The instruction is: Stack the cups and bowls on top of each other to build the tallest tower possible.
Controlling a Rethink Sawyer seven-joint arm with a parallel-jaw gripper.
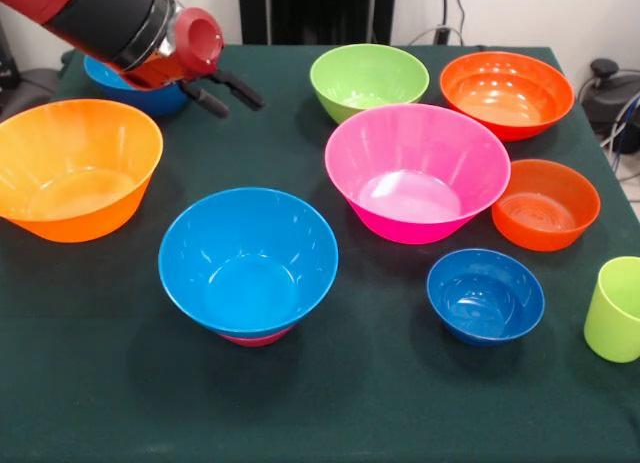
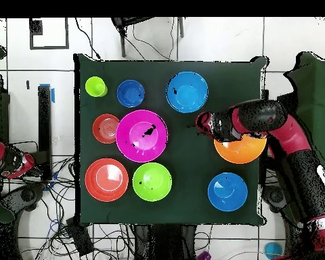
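My gripper (image 1: 225, 95) (image 2: 198, 124) is open and empty, hovering above the table at the far left of the front view. It is apart from every bowl. A medium blue bowl (image 1: 248, 261) (image 2: 187, 91) stands upright on a small crimson bowl (image 1: 255, 337), of which only the bottom edge shows. The large pink bowl (image 1: 417, 173) (image 2: 141, 135) stands alone in the middle. The green bowl (image 1: 369, 80) (image 2: 152, 181) is behind it. The lime cup (image 1: 615, 309) (image 2: 95, 87) stands upright at the right edge. A small blue bowl (image 1: 485, 295) (image 2: 131, 93) sits near it.
A large orange bowl (image 1: 75, 168) (image 2: 240, 150) stands at the left, partly under my arm in the overhead view. A second blue bowl (image 1: 125, 91) (image 2: 227, 191) sits behind the arm. A large red-orange bowl (image 1: 506, 93) (image 2: 106, 179) and a smaller one (image 1: 545, 203) (image 2: 105, 128) stand at the right.
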